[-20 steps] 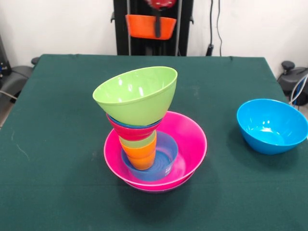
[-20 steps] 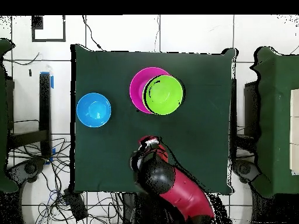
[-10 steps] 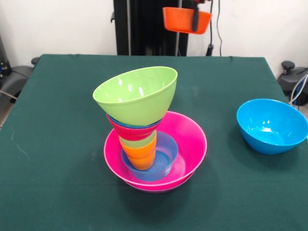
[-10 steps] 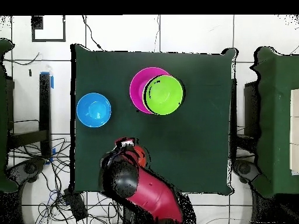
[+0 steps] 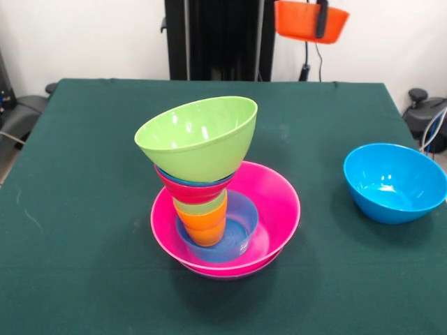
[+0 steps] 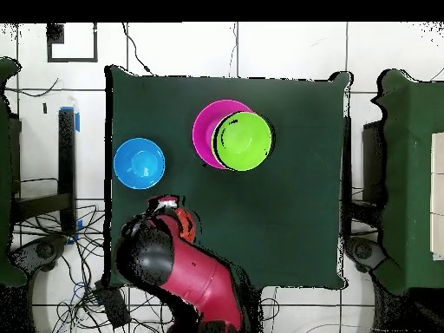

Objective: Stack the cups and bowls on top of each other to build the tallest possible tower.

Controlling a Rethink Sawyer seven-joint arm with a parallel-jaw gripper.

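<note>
The tower stands mid-table: a wide pink bowl holds a small light-blue bowl. In that bowl stand an orange cup and a light green cup. Above them come a red bowl and a tilted lime green bowl. From overhead, the lime green bowl covers most of the pink bowl. My gripper hangs high at the back right, shut on a small orange bowl. Overhead, the gripper is near the sky-blue bowl.
A large sky-blue bowl sits alone on the green table at the right. The red arm reaches in over the table's bottom edge in the overhead view.
The gripper has carried the small orange bowl to the right in the front view; overhead, the arm has swung left toward the sky-blue bowl. The tower has not moved.
</note>
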